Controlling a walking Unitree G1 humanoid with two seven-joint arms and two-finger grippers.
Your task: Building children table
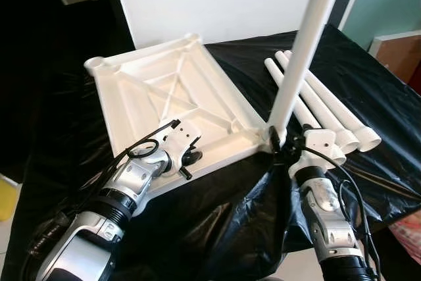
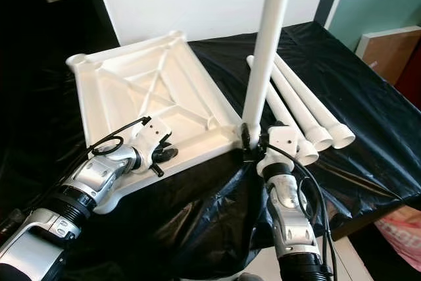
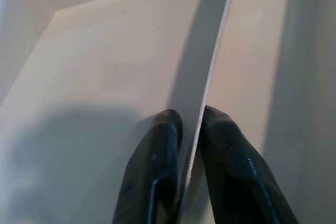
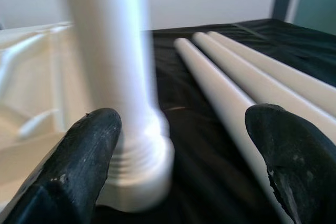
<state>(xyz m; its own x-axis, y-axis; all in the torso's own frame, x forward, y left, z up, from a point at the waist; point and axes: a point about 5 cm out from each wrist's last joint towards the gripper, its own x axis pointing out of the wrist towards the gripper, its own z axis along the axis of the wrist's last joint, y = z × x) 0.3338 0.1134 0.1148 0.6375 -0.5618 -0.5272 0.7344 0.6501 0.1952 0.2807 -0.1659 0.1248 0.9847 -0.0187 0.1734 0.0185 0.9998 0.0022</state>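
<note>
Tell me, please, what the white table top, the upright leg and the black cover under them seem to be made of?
Table top: likely moulded plastic, matte white; ribs and corner sockets show on its underside.
Upright leg: probably the same plastic, smooth with a slight sheen; a ridged collar at its base.
Black cover: looks like thin plastic sheeting, glossy and wrinkled, with bright creases.

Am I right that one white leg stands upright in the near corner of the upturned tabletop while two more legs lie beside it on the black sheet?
Not quite: three legs lie on the black sheet, not two, as the left eye view shows. The rest holds: one white leg stands upright in the near corner of the upturned tabletop.
</note>
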